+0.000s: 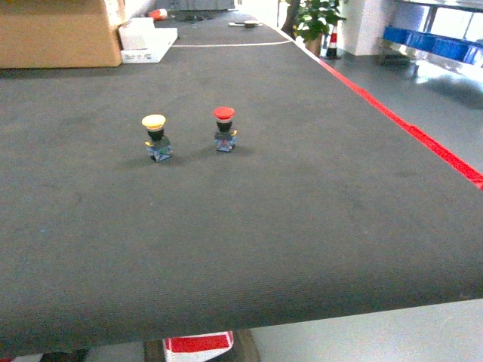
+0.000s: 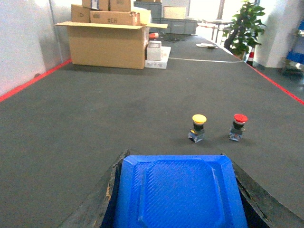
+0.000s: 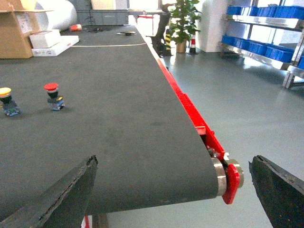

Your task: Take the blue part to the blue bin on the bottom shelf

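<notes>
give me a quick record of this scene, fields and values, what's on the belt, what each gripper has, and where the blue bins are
surface: dark grey conveyor belt with red side rail
on belt: yellow-capped push button; red-capped push button, standing upright, apart
left gripper: shut on flat blue plastic part
right gripper: open, empty
blue bins: on steel rack beyond the belt, to the right
background: cardboard box; potted plant

Legible marking found at one spot only. In the left wrist view, a closed cardboard box (image 2: 115,17) stacked on top of the large open carton (image 2: 107,44) carries dark printed characters on its side, reading roughly "#EH"; the print is small and uncertain. No other text, label, brand or number is readable.
</notes>
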### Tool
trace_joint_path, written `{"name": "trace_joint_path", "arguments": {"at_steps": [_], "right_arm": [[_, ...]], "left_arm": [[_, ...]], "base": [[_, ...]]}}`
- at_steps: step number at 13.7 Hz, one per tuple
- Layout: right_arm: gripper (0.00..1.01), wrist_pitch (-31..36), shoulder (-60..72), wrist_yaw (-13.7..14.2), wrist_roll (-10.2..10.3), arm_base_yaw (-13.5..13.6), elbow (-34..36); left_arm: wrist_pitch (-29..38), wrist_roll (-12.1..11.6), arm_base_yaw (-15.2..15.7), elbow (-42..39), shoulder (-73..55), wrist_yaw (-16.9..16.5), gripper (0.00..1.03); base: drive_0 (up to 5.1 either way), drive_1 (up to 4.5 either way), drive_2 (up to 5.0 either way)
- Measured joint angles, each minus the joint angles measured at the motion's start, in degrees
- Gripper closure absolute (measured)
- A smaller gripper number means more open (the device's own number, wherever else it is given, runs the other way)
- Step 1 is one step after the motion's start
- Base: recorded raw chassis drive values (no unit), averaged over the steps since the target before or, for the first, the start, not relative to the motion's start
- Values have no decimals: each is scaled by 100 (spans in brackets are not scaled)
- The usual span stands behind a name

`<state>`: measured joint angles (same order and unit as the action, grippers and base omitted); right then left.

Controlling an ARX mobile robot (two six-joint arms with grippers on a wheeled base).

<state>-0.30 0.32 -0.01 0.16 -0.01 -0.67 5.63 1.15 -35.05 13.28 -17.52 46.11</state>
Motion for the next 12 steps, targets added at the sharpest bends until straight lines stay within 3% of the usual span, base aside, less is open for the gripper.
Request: {"name": "trace_joint_path", "arguments": {"at_steps": [12], "right_arm": [[3,-2,0,0,0,0,0]], "left_arm": [[0,-2,0,0,0,-4,59]], "base": [[-162,-162,-162]]}}
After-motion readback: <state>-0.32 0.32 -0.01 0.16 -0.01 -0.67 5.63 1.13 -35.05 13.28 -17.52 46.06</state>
